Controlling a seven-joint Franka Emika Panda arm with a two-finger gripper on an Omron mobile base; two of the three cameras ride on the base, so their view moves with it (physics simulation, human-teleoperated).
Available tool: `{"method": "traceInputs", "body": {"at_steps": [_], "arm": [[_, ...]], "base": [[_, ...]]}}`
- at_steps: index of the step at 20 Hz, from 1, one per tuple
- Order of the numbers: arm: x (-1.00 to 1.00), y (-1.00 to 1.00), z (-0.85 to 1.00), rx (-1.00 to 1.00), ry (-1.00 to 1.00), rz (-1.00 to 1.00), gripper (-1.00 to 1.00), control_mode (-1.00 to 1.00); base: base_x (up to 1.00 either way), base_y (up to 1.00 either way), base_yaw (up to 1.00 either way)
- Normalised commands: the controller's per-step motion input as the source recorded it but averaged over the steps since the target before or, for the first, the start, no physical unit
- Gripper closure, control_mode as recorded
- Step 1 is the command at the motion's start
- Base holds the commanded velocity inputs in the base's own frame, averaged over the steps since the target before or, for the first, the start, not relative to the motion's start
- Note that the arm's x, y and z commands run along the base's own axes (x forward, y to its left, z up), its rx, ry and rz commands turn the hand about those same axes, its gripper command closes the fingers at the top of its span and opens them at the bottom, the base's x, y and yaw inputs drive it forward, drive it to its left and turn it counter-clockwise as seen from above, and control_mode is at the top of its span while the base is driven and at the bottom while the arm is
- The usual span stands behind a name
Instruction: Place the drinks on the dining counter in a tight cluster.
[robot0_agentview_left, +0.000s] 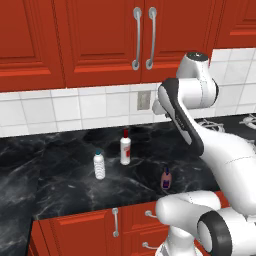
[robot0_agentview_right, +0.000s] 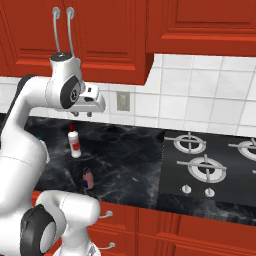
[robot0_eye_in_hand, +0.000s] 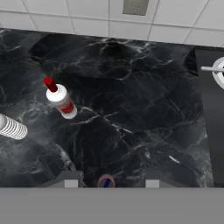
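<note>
Black counter, three upright bottles

glossy black marbled counter, shiny red wood-look cabinets, smooth white tiles, metal handles.

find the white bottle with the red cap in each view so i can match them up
Left base view: white bottle stands centre on the black counter, right of the clear bottle.
Right base view: far left, under the end effector.
Hand view: upper left, seen from above.
Shared landmark: the wall outlet on the tiles behind it.
</note>
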Motion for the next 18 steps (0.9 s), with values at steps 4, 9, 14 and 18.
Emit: {"method": "traceInputs", "body": {"at_steps": [4, 9, 14, 18], "arm": [[-0.23, 0.00, -0.07, 0.00, 0.01, 0.00, -1.00, -1.00], [-0.55, 0.00, -0.43, -0.02, 0.06, 0.05, -1.00, -1.00], [-0.65, -0.01, -0.63, -0.03, 0.13, 0.01, -1.00, -1.00], [-0.22, 0.00, -0.59, -0.04, 0.07, 0.00, -1.00, -1.00]], "base": [[0.00, 0.00, 0.00], [0.00, 0.00, 0.00], [0.00, 0.00, 0.00], [0.00, 0.00, 0.00]]}}
